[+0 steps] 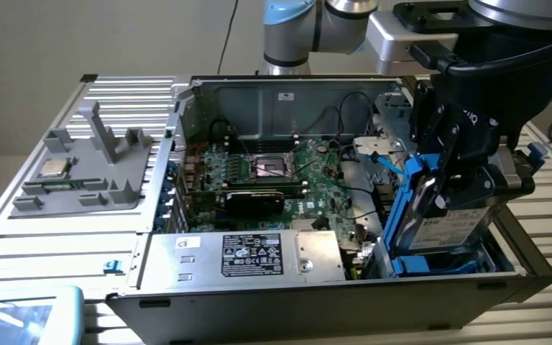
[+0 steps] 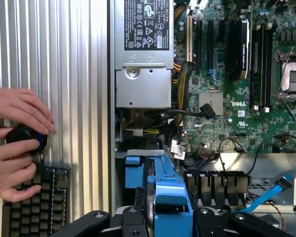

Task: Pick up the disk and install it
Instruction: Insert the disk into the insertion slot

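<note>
The disk (image 1: 451, 228), a silver-grey drive with a white label in a bright blue carrier bracket, stands tilted on edge over the blue drive bay (image 1: 468, 263) at the open computer case's near corner, on the exterior view's right. My gripper (image 1: 460, 188) comes down from above and is shut on the disk, its black fingers (image 1: 491, 180) clamping the bracket's sides. In the wrist view the blue bracket (image 2: 170, 195) runs between the two black finger links, with my gripper (image 2: 170, 219) around it. The disk's lower end sits partly inside the bay.
A silver power supply (image 1: 247, 255) with a black label lies beside the bay, the green motherboard (image 1: 267, 172) behind it. Loose cables (image 2: 187, 116) and a blue data cable (image 2: 274, 192) run near the bay. A grey fixture (image 1: 84, 169) holds a small chip. A person's hands (image 2: 15, 148) hold a black knob above a keyboard (image 2: 34, 210).
</note>
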Tool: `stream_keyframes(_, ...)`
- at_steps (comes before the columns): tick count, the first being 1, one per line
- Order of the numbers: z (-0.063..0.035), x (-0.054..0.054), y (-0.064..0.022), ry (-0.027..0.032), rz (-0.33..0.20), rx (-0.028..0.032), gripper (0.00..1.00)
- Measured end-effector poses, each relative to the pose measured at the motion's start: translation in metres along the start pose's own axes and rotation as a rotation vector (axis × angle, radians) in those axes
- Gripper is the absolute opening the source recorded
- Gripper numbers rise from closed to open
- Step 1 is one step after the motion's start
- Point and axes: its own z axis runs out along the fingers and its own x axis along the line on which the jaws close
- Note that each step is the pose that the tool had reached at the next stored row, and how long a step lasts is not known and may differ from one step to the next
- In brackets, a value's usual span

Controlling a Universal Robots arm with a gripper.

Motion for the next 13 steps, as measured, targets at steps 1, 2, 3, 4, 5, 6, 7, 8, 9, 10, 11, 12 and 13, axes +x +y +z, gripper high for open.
stream_keyframes(1, 0.0, 0.0, -0.0001, 0.0, 0.0, -0.0007, 0.37)
stream_keyframes(2, 0.0, 0.0, -0.0002, 0.0, 0.0, -0.002, 0.39)
stream_keyframes(3, 0.0, 0.0, -0.0005, 0.0001, 0.0, -0.0035, 0.39)
stream_keyframes(4, 0.0001, 0.0, -0.0007, 0.0, 0.0, -0.0051, 0.45)
stream_keyframes(5, -0.0001, 0.0001, -0.001, 0.0008, 0.0, -0.0071, 0.45)
stream_keyframes(6, 0.0, 0.0, -0.0013, 0.0003, 0.0, -0.0088, 0.45)
stream_keyframes(7, 0.0, 0.0, -0.0014, 0.0001, 0.0, -0.01, 0.52)
stream_keyframes(8, 0.0, 0.0, -0.0015, 0.0001, 0.0, -0.0102, 0.52)
stream_keyframes(9, 0.0001, 0.0, -0.0017, 0.0002, 0.0, -0.0103, 0.52)
stream_keyframes(10, 0.0001, 0.0, -0.002, 0.0001, 0.0, -0.0104, 0.52)
stream_keyframes(11, 0.0002, 0.0, -0.0028, 0.0001, 0.0, -0.0104, 0.52)
stream_keyframes(12, 0.0002, 0.0, -0.004, 0.0001, 0.0, -0.0106, 0.52)
stream_keyframes(13, 0.0003, 0.0, -0.0065, 0.0002, 0.0, -0.0115, 0.52)
